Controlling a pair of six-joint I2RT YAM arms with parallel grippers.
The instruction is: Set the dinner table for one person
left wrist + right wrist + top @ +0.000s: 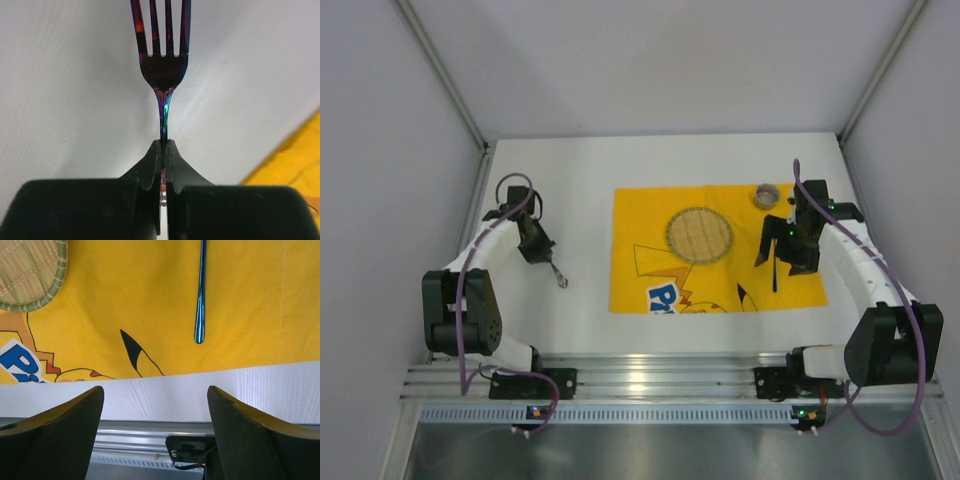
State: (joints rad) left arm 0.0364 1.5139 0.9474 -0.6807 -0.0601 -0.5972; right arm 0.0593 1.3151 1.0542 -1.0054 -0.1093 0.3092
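From above, the dinner table spans the whole workspace, with a yellow placemat lying right of its centre. A round woven mat sits on the placemat, and a small grey cup stands at the placemat's far right corner. The left gripper hangs over bare tabletop left of the placemat and carries a fork whose handle end points toward the near right. The right gripper hovers above the placemat's right part, over a slim utensil.

In the left wrist view, the left gripper is clenched on the fork at its handle, with the tines reaching away. The white table lies beneath them, and the placemat edges in at the lower right.

In the right wrist view, the right gripper is spread wide and grips nothing. Between its fingers shows a strip of table, with the aluminium rail on the near side. Beyond lie the placemat, the slim utensil flat on it, and the woven mat at the upper left.
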